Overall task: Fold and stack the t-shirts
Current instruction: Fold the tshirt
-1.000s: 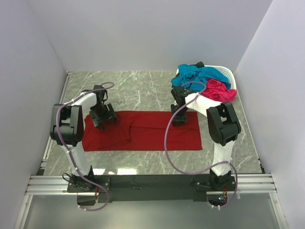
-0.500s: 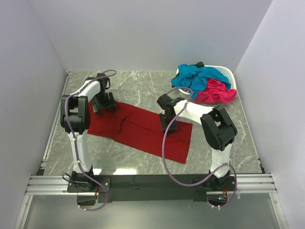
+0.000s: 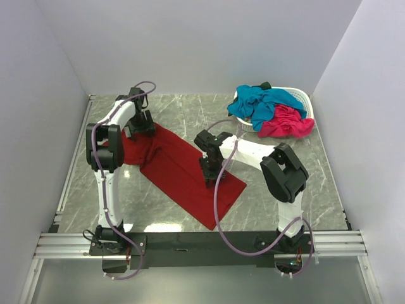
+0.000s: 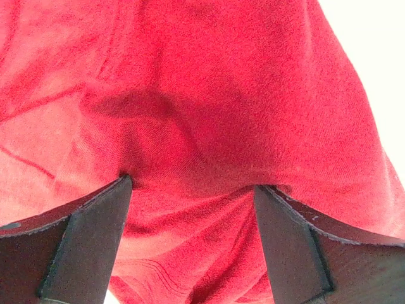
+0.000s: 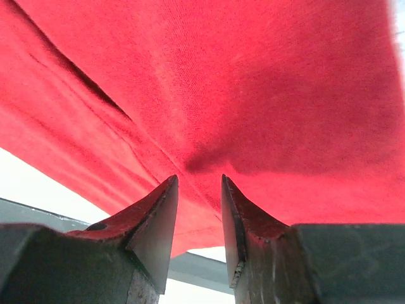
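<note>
The dark red t-shirt lies flat and slantwise on the table, from far left to near middle. My left gripper is on its far left end. In the left wrist view the jaws stand wide apart, with the red cloth bulging between the fingers. My right gripper is on the shirt's right edge. Its jaws are nearly together, pinching a crease of the cloth at the fingertips. The teal-blue t-shirt and the hot pink t-shirt lie heaped in the basket.
The white latticed basket stands at the far right of the marble table. White walls close in the left, back and right sides. The metal rail with the arm bases runs along the near edge.
The red shirt has swung from lying level across the table to slanting. My left gripper moved away towards the far edge with its end. My right gripper moved left and nearer with its edge.
</note>
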`<state>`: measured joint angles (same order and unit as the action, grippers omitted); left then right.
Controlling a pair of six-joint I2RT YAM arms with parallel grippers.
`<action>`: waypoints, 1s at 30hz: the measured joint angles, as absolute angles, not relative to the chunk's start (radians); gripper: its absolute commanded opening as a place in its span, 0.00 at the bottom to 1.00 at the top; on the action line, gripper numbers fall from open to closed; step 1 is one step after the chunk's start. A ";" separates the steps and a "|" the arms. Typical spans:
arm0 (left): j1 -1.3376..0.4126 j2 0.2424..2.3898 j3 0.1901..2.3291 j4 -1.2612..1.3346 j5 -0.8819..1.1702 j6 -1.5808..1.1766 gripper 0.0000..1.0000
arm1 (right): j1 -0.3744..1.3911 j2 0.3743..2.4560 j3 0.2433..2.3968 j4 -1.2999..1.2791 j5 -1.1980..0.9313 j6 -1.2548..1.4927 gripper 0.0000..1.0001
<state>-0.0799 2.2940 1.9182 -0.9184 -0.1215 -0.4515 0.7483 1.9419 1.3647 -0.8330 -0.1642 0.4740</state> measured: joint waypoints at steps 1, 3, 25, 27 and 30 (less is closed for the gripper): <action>-0.080 2.286 1.911 -0.909 -0.125 -0.456 0.85 | 0.747 1.942 1.381 -0.848 -0.153 0.470 0.41; -0.080 2.251 1.877 -0.888 -0.130 -0.465 0.86 | 0.745 1.942 1.414 -0.874 -0.127 0.459 0.41; -0.073 1.966 1.388 -0.706 -0.009 -0.586 0.89 | 0.684 1.932 1.309 -0.813 0.006 0.421 0.40; -0.070 1.985 1.414 -0.713 -0.016 -0.582 0.89 | 0.698 1.932 1.307 -0.809 0.007 0.422 0.40; -0.063 2.017 1.462 -0.727 -0.027 -0.568 0.89 | 0.729 1.932 1.306 -0.809 0.003 0.427 0.40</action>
